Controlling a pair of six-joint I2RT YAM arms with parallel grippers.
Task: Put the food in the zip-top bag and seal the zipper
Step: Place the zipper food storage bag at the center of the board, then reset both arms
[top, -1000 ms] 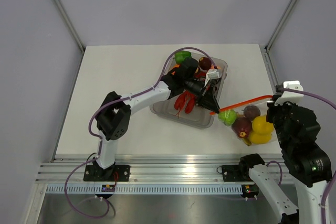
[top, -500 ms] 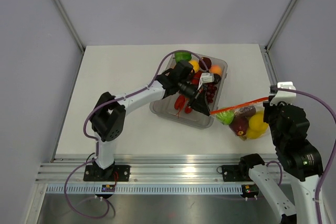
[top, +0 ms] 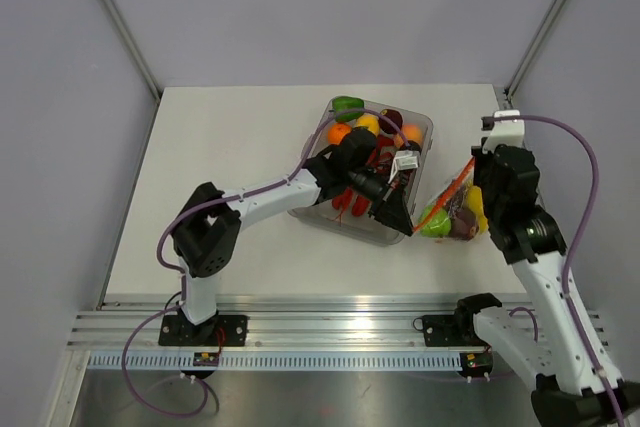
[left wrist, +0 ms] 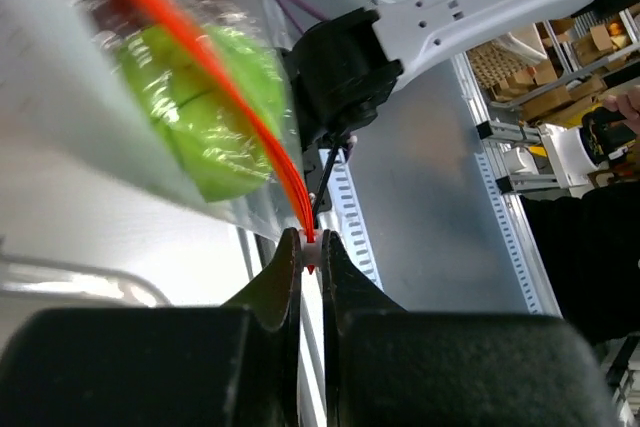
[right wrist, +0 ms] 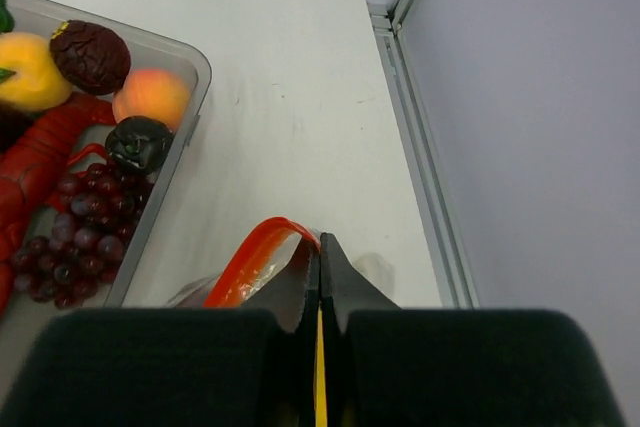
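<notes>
Orange-red, the zipper (top: 447,192) now slants steeply where it ran nearly level. My right claw (top: 474,161) swung in toward the tray (top: 428,131), and my left claw (top: 409,228) pinches the other end, both clamped shut. The part-filled zip-top bag (top: 458,224) hangs beneath, just above the desk (top: 230,147); I judge sealing is close.

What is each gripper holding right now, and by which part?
Both hold the zip-top bag by its zipper: the left gripper pinches near one end, the right gripper near the other.
</notes>
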